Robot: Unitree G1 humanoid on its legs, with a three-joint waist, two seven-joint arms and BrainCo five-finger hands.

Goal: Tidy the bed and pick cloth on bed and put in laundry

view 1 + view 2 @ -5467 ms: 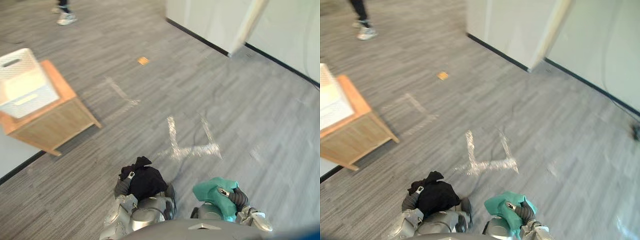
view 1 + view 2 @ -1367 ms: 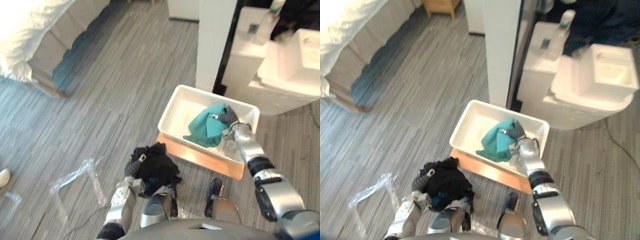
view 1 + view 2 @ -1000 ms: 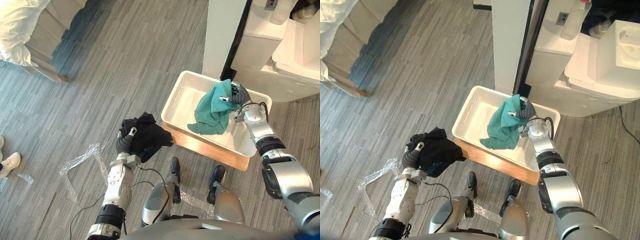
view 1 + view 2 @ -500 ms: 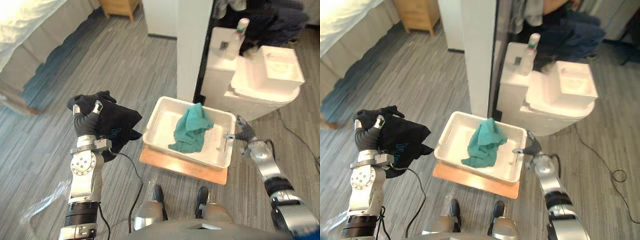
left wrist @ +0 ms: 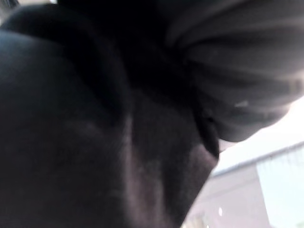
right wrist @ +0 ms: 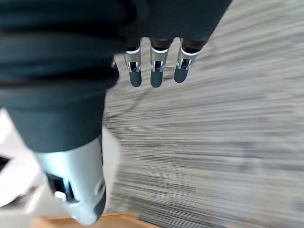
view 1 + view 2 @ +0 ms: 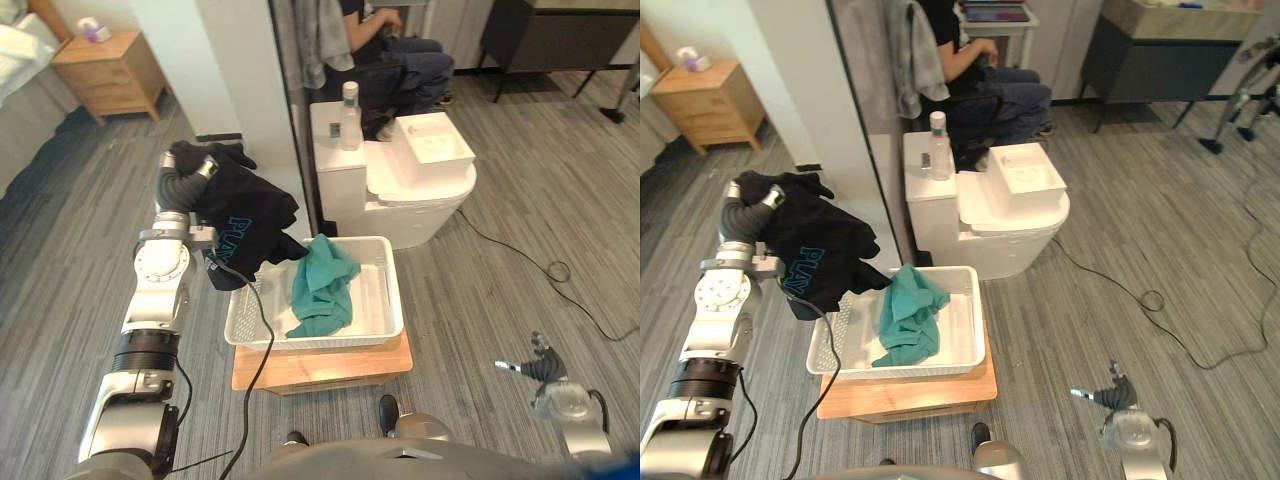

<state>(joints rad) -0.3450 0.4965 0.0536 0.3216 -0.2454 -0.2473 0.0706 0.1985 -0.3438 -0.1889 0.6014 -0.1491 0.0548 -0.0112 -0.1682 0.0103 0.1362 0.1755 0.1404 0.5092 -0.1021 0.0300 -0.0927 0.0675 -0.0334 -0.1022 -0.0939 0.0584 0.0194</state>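
Left hand [image 7: 186, 186] clenched on black shirt [image 7: 245, 222] hanging at left rim of white basket [image 7: 386, 292] (teal cloth [image 7: 322, 285] lies inside), right hand [image 7: 548, 372] fingers straight, empty, well apart.

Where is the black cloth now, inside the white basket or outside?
Outside: the left hand holds the black cloth up, near the white basket, which holds a teal cloth.
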